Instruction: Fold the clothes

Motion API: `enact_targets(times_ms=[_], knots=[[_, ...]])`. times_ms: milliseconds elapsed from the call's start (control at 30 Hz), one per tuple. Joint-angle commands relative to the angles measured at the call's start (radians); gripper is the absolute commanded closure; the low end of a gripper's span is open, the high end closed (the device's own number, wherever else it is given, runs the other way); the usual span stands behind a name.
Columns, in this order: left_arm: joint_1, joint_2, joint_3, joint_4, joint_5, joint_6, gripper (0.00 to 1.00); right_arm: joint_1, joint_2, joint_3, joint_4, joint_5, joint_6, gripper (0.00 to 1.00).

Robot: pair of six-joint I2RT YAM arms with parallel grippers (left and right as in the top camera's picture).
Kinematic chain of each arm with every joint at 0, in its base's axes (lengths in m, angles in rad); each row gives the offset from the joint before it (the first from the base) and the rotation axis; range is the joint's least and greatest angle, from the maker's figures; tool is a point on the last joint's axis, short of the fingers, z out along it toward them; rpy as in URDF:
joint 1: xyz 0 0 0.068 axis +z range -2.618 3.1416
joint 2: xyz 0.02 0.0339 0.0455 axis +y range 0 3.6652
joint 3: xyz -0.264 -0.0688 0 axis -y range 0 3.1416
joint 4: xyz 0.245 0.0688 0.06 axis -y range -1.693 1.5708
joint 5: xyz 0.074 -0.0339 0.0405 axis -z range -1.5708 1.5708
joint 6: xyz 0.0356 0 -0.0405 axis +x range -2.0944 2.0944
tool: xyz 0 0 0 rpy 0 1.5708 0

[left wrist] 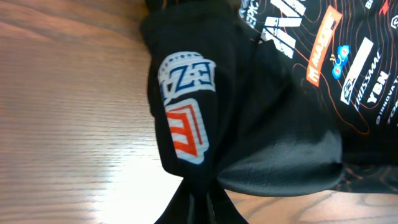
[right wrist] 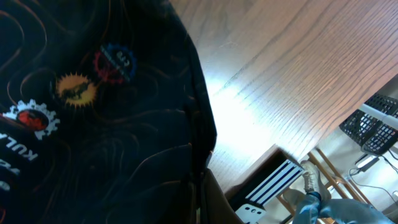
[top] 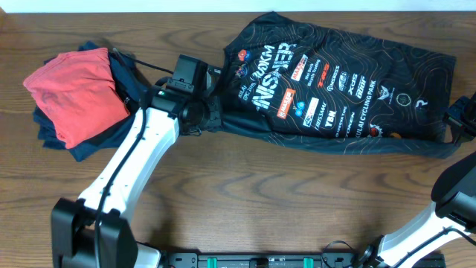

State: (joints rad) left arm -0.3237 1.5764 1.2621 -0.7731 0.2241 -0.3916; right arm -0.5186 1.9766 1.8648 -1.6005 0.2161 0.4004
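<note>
The black jersey with orange contour lines, white lettering and sponsor logos lies spread across the table's far middle and right. My left gripper is shut on the jersey's left sleeve; in the left wrist view the sleeve with a blue and orange logo bunches into the jaws. My right gripper is at the jersey's right edge, shut on the fabric; the right wrist view shows the dark cloth pinched at the jaws.
A folded red garment lies on top of folded navy garments at the far left. The table's right edge is close to my right gripper, with a black wire basket beyond it.
</note>
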Motion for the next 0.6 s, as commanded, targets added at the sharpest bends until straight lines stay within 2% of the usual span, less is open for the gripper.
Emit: enact_targets(times_ms=[0,200,567], knots=[[0.003,-0.071,0.001,-0.011,-0.091,0.021,0.94,0.009,-0.007,-0.002,-0.004,0.004,-0.013,0.99],[0.003,-0.126,0.001,-0.023,-0.114,0.021,0.94,0.009,-0.007,-0.002,-0.02,0.003,-0.021,0.99],[0.003,-0.087,-0.017,-0.298,-0.113,0.013,0.95,0.003,-0.009,-0.1,-0.004,-0.031,-0.047,0.99]])
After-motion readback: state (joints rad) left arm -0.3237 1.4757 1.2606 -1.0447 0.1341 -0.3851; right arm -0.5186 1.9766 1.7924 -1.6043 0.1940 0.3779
